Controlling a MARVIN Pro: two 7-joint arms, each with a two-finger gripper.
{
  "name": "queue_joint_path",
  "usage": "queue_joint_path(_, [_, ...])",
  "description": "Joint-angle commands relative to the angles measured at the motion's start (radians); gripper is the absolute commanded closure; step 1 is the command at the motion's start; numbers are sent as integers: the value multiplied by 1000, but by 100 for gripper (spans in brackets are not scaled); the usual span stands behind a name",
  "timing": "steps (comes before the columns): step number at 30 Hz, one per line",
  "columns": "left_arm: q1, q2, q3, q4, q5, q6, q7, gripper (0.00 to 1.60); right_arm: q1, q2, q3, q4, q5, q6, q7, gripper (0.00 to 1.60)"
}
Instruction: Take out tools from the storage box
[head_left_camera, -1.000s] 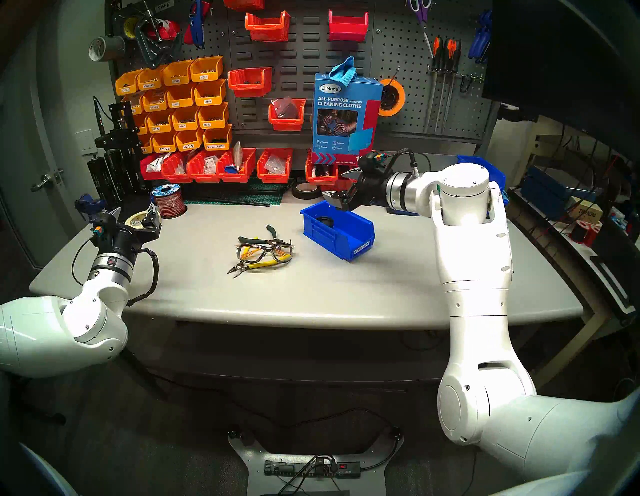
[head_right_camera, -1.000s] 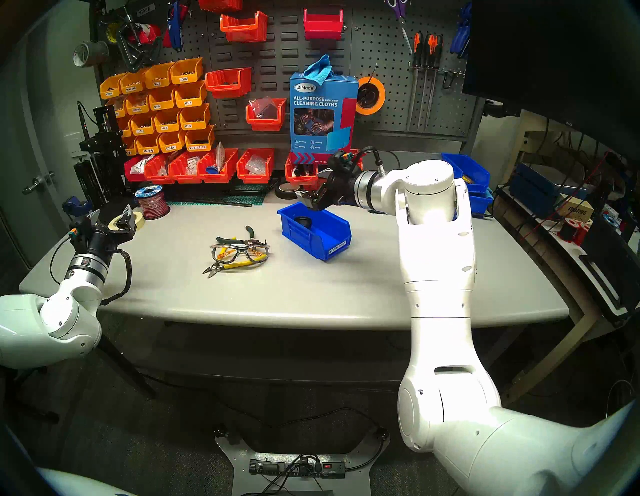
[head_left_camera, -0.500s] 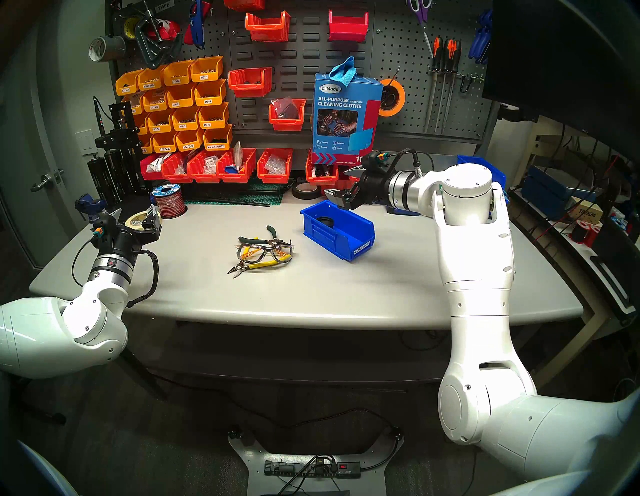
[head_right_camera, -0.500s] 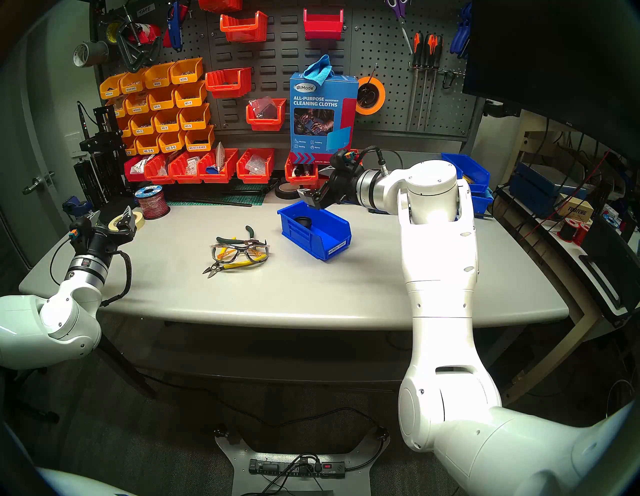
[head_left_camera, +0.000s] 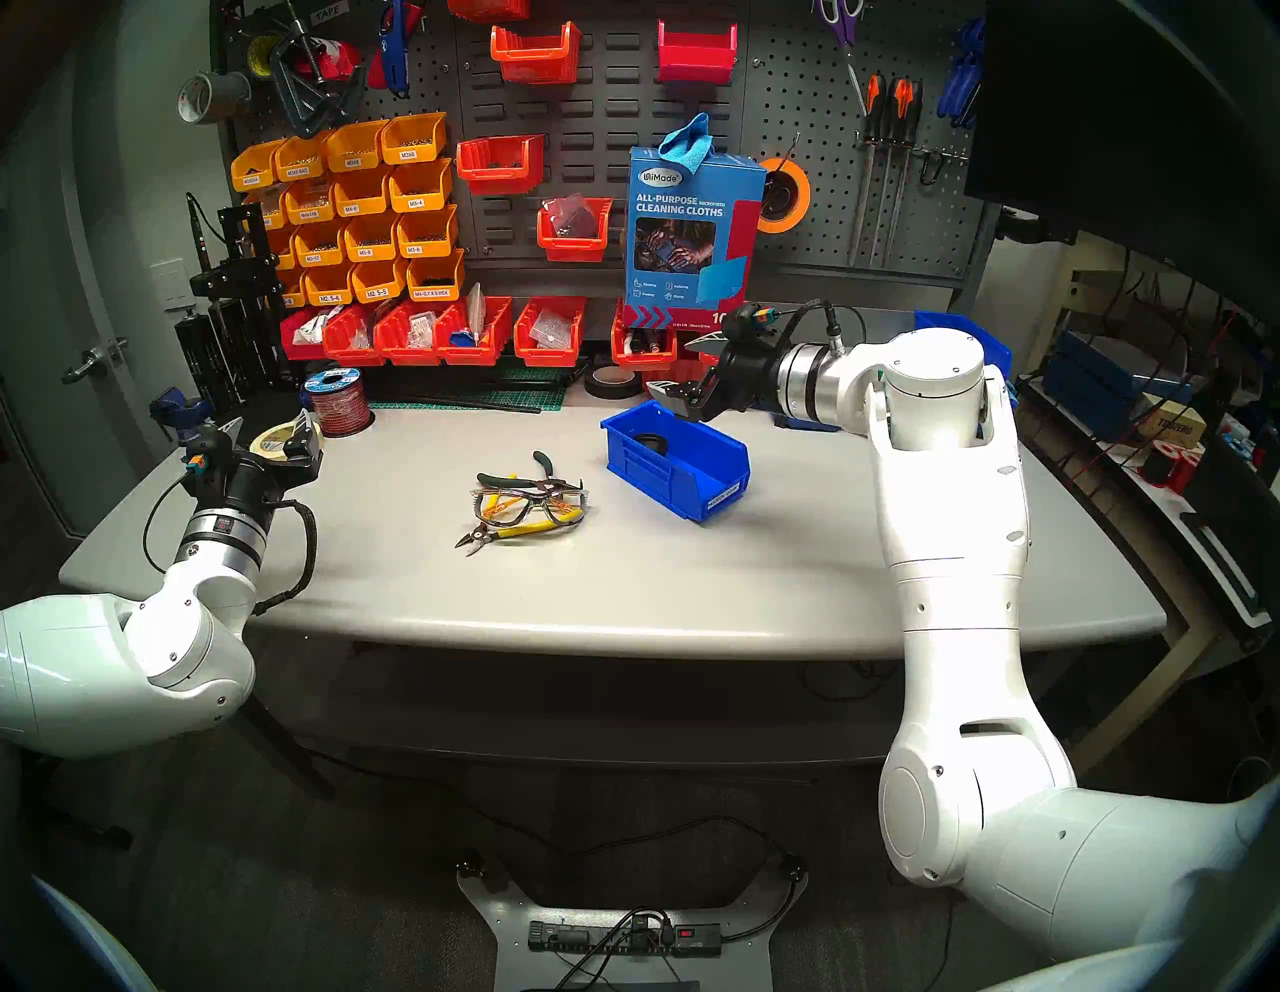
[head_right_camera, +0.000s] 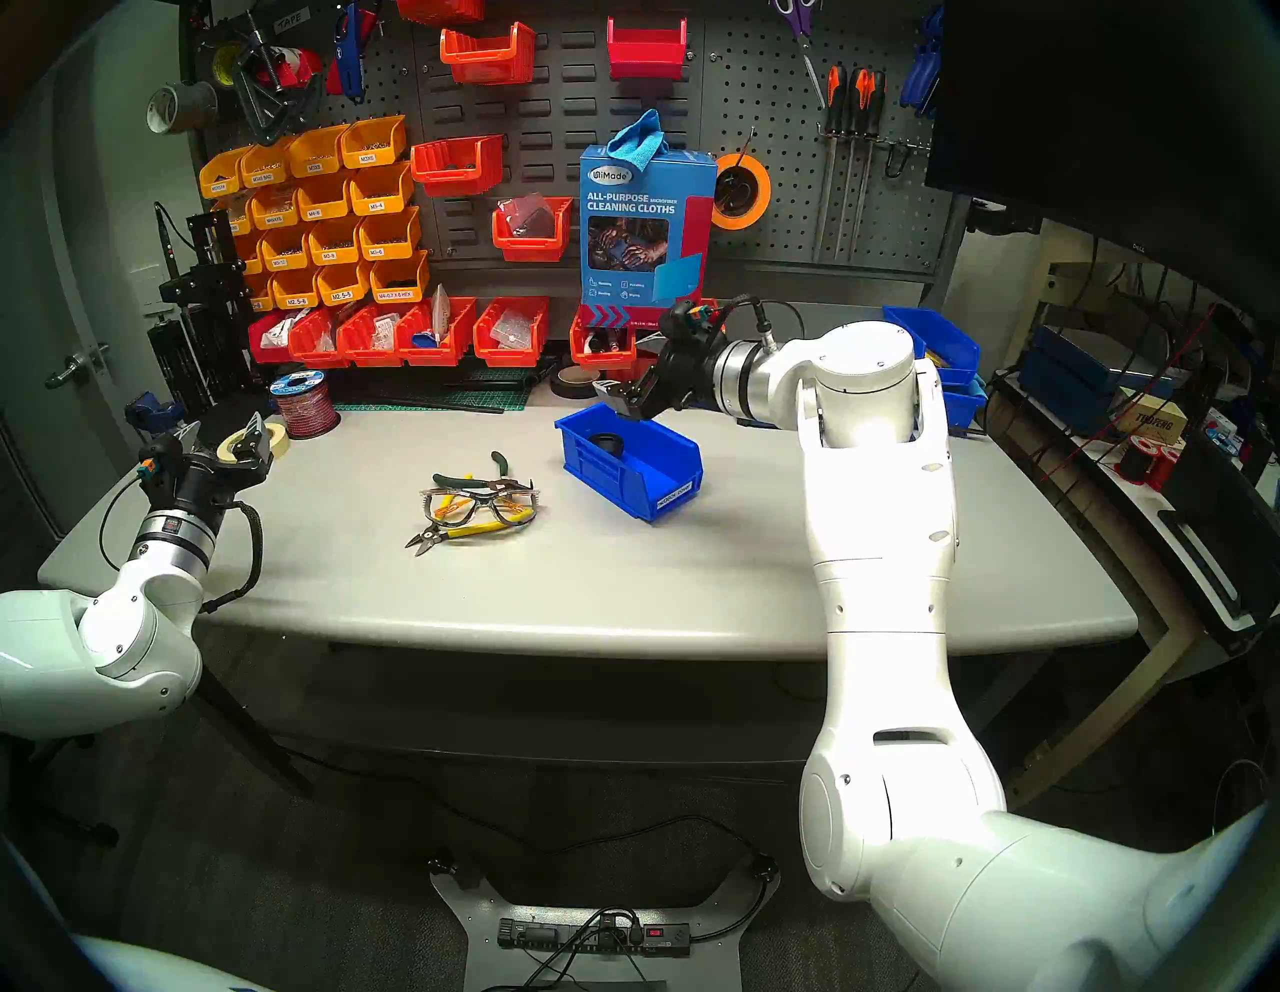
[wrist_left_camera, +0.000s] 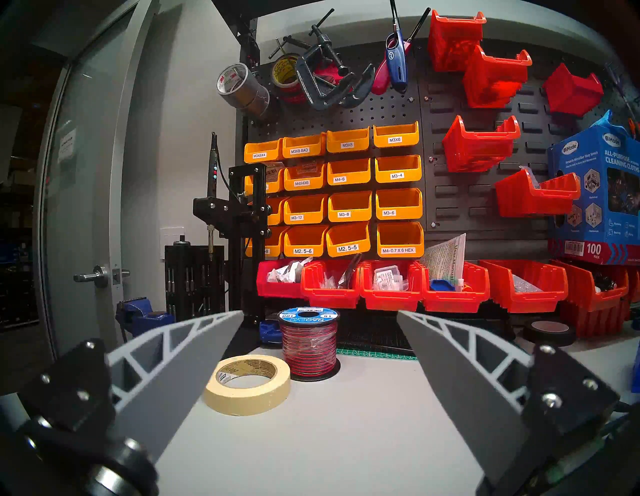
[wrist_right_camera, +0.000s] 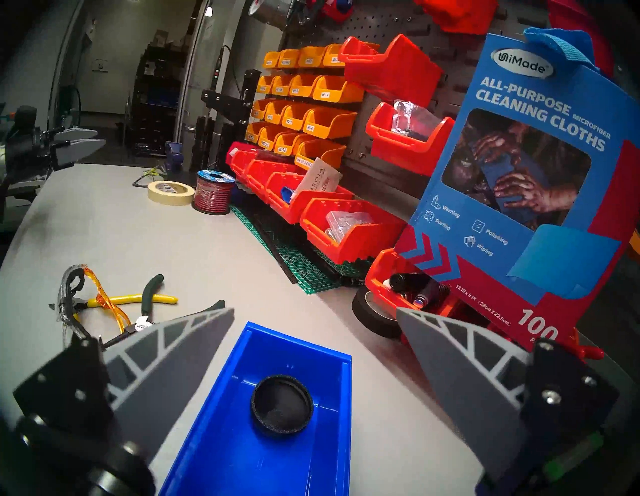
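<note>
Blue storage bin (wrist_right_camera: 207, 433) at lower centre holds our black cup-shaped piece (wrist_right_camera: 282, 405); both our grippers, left gripper (wrist_left_camera: 320, 313) and right gripper (wrist_right_camera: 315, 311), gape wide, empty.

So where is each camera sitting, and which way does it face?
Head pair: high, looking down at the table; both arms show.
Left wrist: low at the table's left end, facing the pegboard; open left tool frames the tape.
Right wrist: above the blue bin, facing left; open right tool over the black cup.
Shared: tape, wire spool.
</note>
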Motion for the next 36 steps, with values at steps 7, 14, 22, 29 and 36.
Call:
queue_joint_path(7, [-31,-3,-4,0,1,-3,-2,0,108,89,-11,133,5,-186,71,0])
queue_joint_path(14, [-29,-3,-5,0,1,-2,-2,0,182,123,-90,236,-33,-319,94,0])
queue_joint_path(22, [-28,-3,-6,0,1,-2,-2,0,242,133,-173,289,-99,-453,90,0])
queue_joint_path(29, [-30,-3,-5,0,0,-2,-2,0,324,130,-212,403,-125,-554,100,0])
queue_joint_path(36, [-30,-3,-4,0,0,-2,-2,0,385,154,-265,455,-167,-620,152,0])
